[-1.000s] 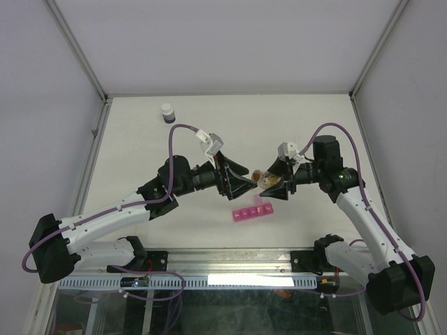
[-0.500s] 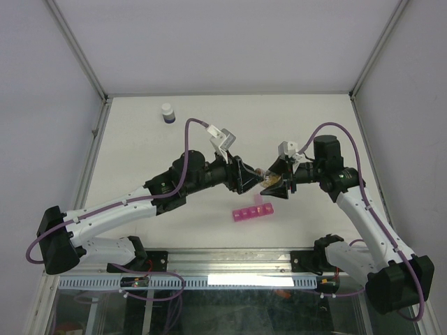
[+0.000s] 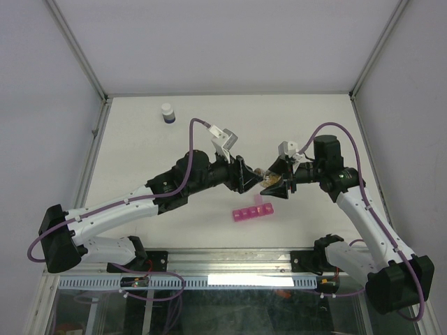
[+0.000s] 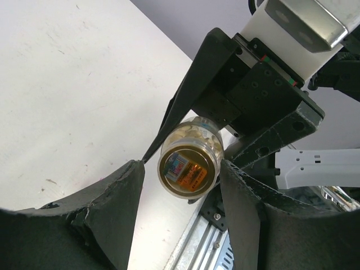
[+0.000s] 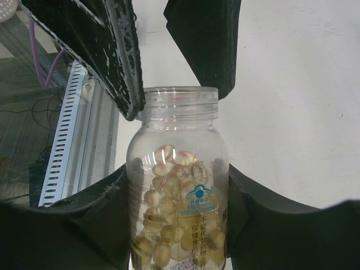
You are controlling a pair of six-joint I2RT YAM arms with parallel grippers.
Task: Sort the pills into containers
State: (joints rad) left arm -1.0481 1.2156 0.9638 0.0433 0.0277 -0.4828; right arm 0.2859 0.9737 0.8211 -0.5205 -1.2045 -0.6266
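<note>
A clear bottle (image 3: 268, 181) (image 5: 180, 197) full of pale oval pills (image 5: 169, 163) lies sideways in the air, and my right gripper (image 3: 277, 187) (image 5: 177, 171) is shut on its body. No cap shows on its threaded neck. My left gripper (image 3: 253, 177) (image 4: 181, 166) straddles the bottle's mouth (image 4: 188, 166). One finger (image 4: 242, 191) touches the rim, while a sliver of table shows beside the other finger (image 4: 121, 197). The pink containers strip (image 3: 253, 212) lies on the table just below both grippers, out of both wrist views.
A small white-capped dark bottle (image 3: 167, 112) stands at the back left. A metal rail (image 3: 230, 259) runs along the near table edge. White walls with grey frame posts (image 3: 94, 139) close in the left, back and right sides.
My left arm has reached right, bringing its gripper from beside the bottle onto the bottle's mouth, and its jaws have narrowed. The right arm and the bottle have stayed still.
</note>
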